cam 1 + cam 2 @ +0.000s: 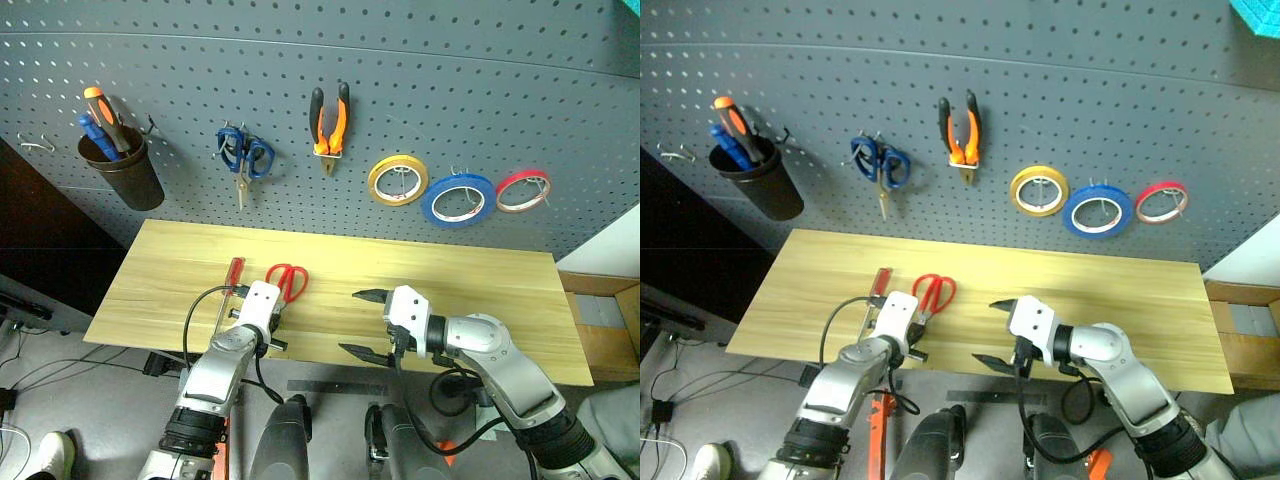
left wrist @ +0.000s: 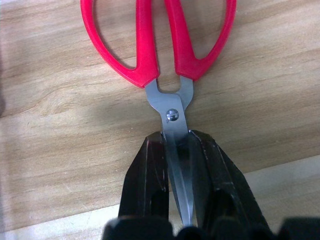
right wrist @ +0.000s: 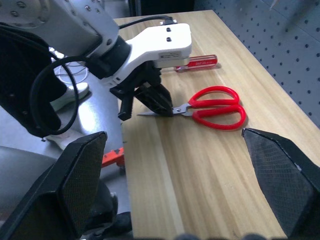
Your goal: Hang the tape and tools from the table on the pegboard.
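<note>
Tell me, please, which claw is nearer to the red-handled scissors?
Left. The left claw is shut on the scissors blades; the right claw hovers open, apart from them.

Both eye views look down from the head over the desk [image 1: 450, 290] toward the pegboard [image 1: 450, 80]. Each wrist view sits close, sharing the red scissors [image 3: 217, 107].

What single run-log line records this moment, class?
left tool: shut on red-handled scissors blades | right tool: open, empty | red-handled screwdriver: on light wood table
</note>
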Motion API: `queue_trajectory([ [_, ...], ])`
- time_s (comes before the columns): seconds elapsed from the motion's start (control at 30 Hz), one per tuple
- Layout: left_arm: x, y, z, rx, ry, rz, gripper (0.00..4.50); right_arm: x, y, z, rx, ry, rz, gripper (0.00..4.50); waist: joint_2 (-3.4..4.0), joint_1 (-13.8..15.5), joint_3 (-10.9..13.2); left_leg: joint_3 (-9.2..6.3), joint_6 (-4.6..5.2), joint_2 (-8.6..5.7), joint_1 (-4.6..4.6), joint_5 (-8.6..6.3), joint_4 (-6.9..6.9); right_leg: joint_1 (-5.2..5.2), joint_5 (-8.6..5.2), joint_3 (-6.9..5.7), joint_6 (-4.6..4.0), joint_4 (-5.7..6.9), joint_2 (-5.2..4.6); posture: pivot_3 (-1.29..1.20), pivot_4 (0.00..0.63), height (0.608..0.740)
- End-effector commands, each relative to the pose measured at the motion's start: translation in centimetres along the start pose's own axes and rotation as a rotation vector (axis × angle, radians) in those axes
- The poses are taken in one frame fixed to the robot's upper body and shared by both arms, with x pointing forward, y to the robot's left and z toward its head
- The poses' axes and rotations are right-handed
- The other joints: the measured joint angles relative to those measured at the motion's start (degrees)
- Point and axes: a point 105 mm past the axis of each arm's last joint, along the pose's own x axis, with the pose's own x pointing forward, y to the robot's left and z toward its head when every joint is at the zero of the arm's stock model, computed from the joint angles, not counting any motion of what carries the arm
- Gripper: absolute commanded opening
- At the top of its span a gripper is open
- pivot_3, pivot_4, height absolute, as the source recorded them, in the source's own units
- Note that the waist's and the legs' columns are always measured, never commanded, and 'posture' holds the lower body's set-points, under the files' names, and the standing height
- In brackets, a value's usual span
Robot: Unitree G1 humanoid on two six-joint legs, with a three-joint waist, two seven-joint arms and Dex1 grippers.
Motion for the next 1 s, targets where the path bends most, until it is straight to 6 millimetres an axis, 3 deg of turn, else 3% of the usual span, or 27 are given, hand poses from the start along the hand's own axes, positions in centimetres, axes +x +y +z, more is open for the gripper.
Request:
queue_trajectory([
  [0.03,-1.6,0.2,2.5,0.017,-0.159,0.030,0.29,-0.8,-0.8,2.1,0.051,-0.113,-0.080,4.50,-0.01,0.1,0.0,-0.01,-0.01,0.00,-0.04,-0.01,0.00,-0.01,0.00,-0.01,0.00,-0.02,0.00,0.09,0.226,0.740],
  [0.23,-4.6,-0.1,4.1,0.075,-0.306,0.038,0.29,-2.3,-2.8,4.6,0.242,-0.265,-0.269,4.50,-0.04,0.1,-0.3,-0.04,-0.07,0.02,-0.09,-0.03,0.00,-0.03,0.00,-0.05,0.00,-0.03,-0.01,0.11,0.185,0.740],
  [0.47,-9.3,0.2,7.6,0.184,-0.593,0.131,0.29,-4.0,-4.4,8.3,0.319,-0.442,-0.408,4.50,-0.06,0.1,-1.5,-0.03,-0.09,0.00,-0.10,-0.04,-0.01,-0.05,0.00,-0.07,0.00,-0.03,-0.01,0.14,0.127,0.740],
  [0.63,-12.5,1.3,9.4,0.251,-0.772,0.285,0.29,-4.3,-5.5,9.6,0.308,-0.514,-0.449,4.50,-0.10,0.2,-3.8,0.02,-0.08,-0.03,-0.09,-0.05,-0.08,-0.04,0.00,-0.05,-0.01,-0.13,0.00,0.15,0.071,0.740],
  [0.83,-13.3,2.6,11.4,0.255,-0.877,0.411,0.29,-3.8,-5.8,10.7,0.279,-0.562,-0.431,4.50,-0.15,0.3,-6.7,0.10,-0.06,-0.03,0.01,-0.04,-0.03,0.04,0.02,-0.03,0.00,-0.10,0.05,0.16,0.025,0.740],
  [1.0,-11.4,4.0,12.4,0.208,-0.870,0.417,0.29,-3.0,-6.3,11.5,0.238,-0.572,-0.409,4.50,-0.18,0.5,-9.0,0.17,-0.04,-0.01,0.17,-0.03,0.19,0.27,0.07,-0.15,0.00,0.05,0.15,0.16,0.006,0.740],
])
